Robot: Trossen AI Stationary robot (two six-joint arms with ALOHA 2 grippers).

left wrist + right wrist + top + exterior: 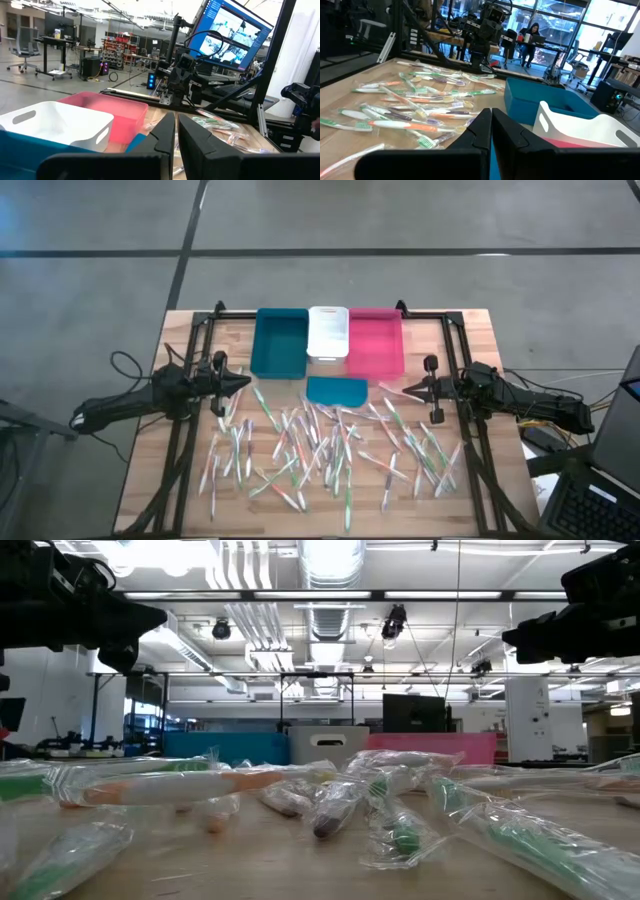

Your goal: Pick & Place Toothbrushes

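Lying scattered, toothbrushes (320, 448) between left gripper (243, 383), right gripper (408, 391)

No legible text, label, brand or number anywhere; monitor (231, 34) content was too blurred to read.

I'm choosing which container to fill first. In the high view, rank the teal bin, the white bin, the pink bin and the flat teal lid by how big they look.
1. Teal bin and pink bin: look alike, so not ranked apart.
2. White bin: narrower and shorter than both.
3. Flat teal lid: smallest.
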